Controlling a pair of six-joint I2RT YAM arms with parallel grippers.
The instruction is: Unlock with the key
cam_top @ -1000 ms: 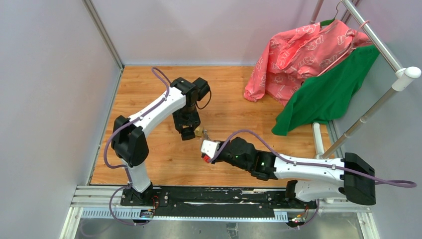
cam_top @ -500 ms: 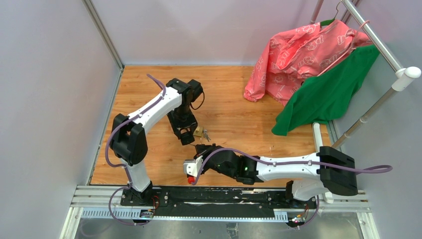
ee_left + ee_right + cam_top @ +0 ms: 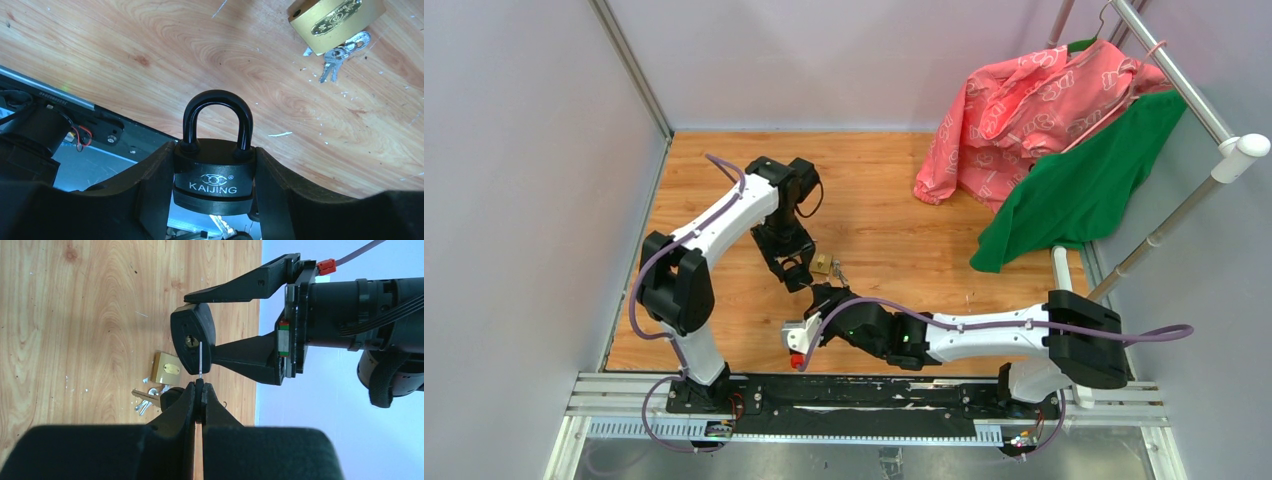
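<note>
My left gripper point(image 3: 215, 150) is shut on a black KAIJING padlock point(image 3: 214, 175), held above the wooden table with its shackle closed. It also shows in the top view point(image 3: 796, 272). In the right wrist view the black padlock point(image 3: 192, 337) turns its underside and keyhole point(image 3: 189, 341) toward me. My right gripper point(image 3: 199, 390) is shut on a key, whose thin silver blade point(image 3: 200, 360) points at the padlock's underside just beside the keyhole. I cannot tell if the tip is in. The right gripper point(image 3: 822, 297) sits just below the left one.
A brass padlock point(image 3: 336, 20) with a bunch of small keys point(image 3: 337, 52) lies on the table, also in the top view point(image 3: 822, 264). Pink point(image 3: 1024, 100) and green point(image 3: 1084, 180) garments hang from a rack at the back right. A black rail point(image 3: 854, 395) runs along the near edge.
My right arm has shifted slightly left and turned, keeping the key near the black padlock. My left gripper has shifted slightly toward the near edge with the padlock.
</note>
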